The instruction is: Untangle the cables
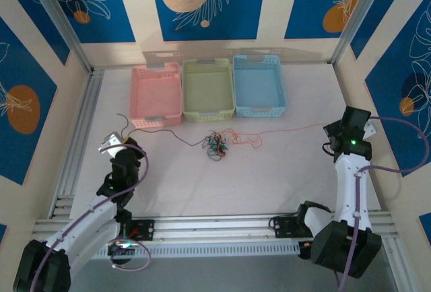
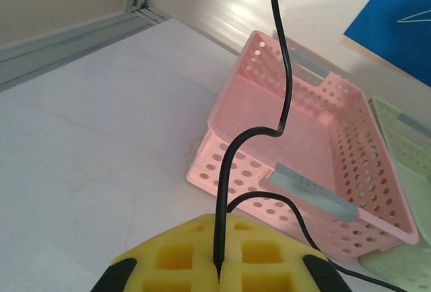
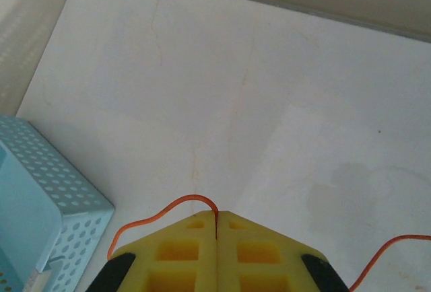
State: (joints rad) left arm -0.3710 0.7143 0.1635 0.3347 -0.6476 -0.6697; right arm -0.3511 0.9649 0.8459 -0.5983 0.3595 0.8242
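Two cables are pinched: left end effector point(image 2: 219, 273) clamps the black cable point(image 2: 286, 83), right end effector point(image 3: 217, 228) the orange cable point(image 3: 158, 215); the tangled clump point(image 1: 217, 145) lies on the counter point(image 1: 269, 177) between.

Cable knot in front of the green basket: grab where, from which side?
Probably a loose loop at the near edge of the knot, straight from above: it lies flat on the table, the black cable leaves leftward, the orange cable rightward, so both sides are taken.
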